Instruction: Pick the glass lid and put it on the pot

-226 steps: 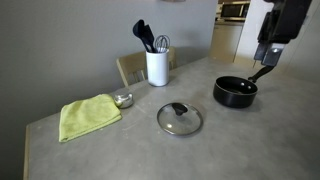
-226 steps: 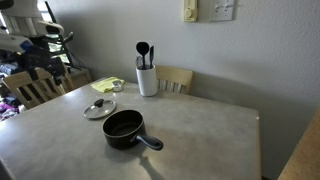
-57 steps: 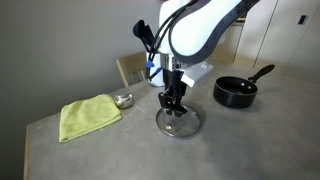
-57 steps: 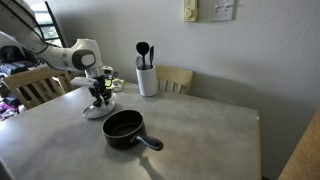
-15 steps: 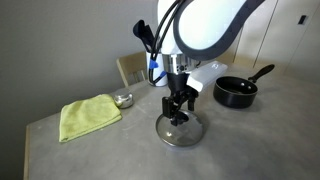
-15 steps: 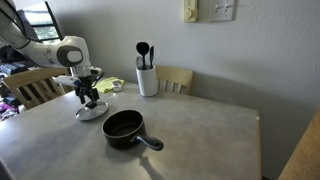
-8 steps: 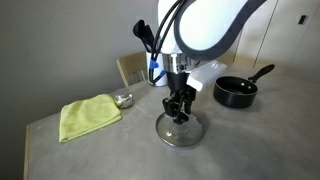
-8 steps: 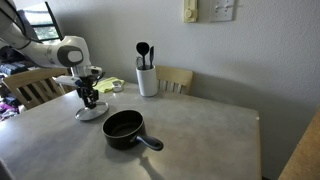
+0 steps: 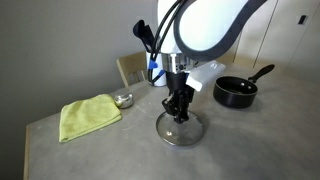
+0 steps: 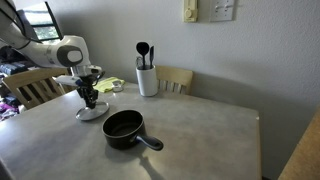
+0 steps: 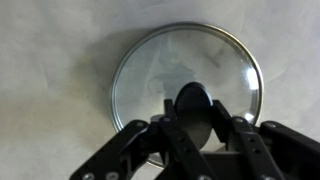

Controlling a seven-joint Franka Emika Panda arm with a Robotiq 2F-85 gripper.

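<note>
The glass lid point(image 9: 166, 130) lies flat on the grey table, a clear disc with a metal rim and a black knob point(image 11: 193, 103). My gripper point(image 9: 180, 113) stands straight down over its centre. In the wrist view the gripper point(image 11: 195, 118) has a finger pressed against each side of the knob, shut on it, and the lid point(image 11: 160, 60) still rests on the table. The lid point(image 10: 94, 113) and gripper point(image 10: 90, 103) also show in the exterior view from across the table. The pot point(image 9: 234, 92), black with a long handle, stands apart from the lid point(image 10: 124, 127).
A green cloth point(image 9: 88, 115) and a small metal bowl point(image 9: 123, 99) lie beside the lid. A white utensil holder point(image 9: 157, 66) stands behind it near the wall. A wooden chair point(image 10: 176, 78) is at the table's far edge.
The jaws have closed in from wide open onto the lid's knob. The arm has moved down and across to the lid.
</note>
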